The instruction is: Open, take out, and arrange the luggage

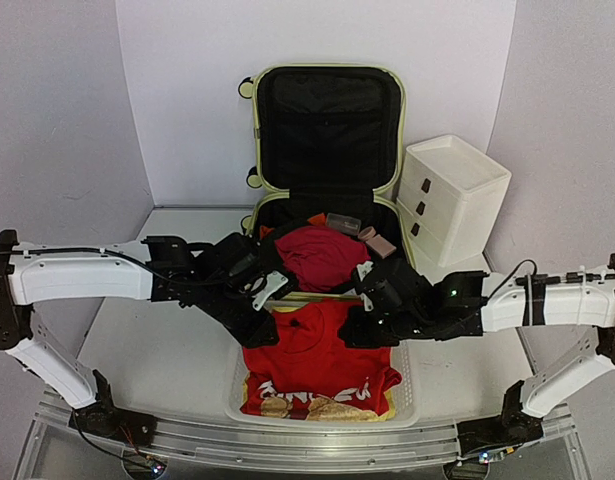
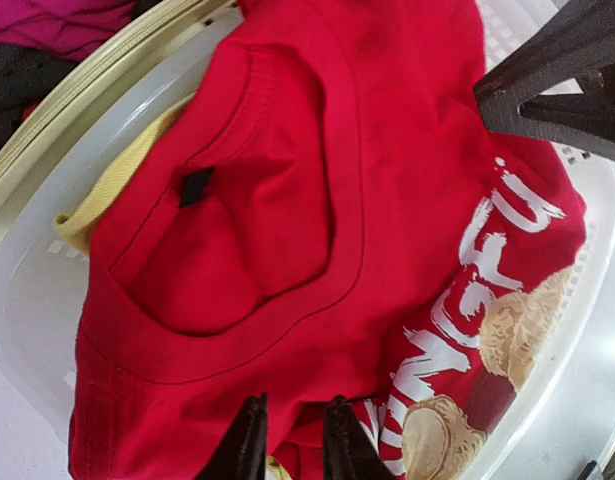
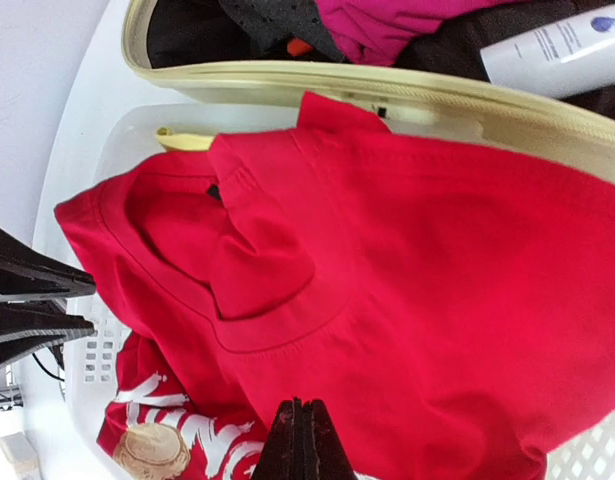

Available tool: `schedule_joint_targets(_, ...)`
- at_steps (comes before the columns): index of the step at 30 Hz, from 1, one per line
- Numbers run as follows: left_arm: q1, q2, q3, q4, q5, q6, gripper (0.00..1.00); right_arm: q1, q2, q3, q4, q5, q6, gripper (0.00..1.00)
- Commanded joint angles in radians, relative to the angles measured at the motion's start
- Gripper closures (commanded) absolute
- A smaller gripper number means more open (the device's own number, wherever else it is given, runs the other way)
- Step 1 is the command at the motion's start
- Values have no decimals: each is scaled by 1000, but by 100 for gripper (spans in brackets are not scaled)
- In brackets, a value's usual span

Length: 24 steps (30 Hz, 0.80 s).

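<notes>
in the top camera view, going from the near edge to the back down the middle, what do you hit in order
front rim of the white basket → red t-shirt → pink garment → raised suitcase lid

The white tabletop (image 1: 157, 330) carries three things. A pale yellow-green suitcase (image 1: 327, 130) lies open at the back centre, its lid upright. A white three-drawer box (image 1: 452, 195) stands just beside it on the right. A white mesh basket (image 1: 407, 395) sits in front, against the suitcase's rim.
</notes>
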<state>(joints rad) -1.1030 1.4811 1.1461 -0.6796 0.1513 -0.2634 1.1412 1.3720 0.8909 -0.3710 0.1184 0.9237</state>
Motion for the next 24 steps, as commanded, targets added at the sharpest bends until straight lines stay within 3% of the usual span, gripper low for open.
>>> schedule_joint_targets(1,1,61,36,25,-78,-60,87,-64,97,64,98,-18,-85,100)
schedule_joint_targets(5,18,166,29,69,-97,-83,100,-158,175,14,189,-35,-69,100)
schedule_joint_targets(11,26,283,23,127,-141,-76,100,-222,236,-35,217,-6,-58,100)
schedule_joint_targets(17,26,197,45,103,-181,-32,100,-235,126,-53,216,7,-90,99)
schedule_joint_targets(24,30,21,124,46,-320,-5,82,-275,33,190,18,-8,-261,79)
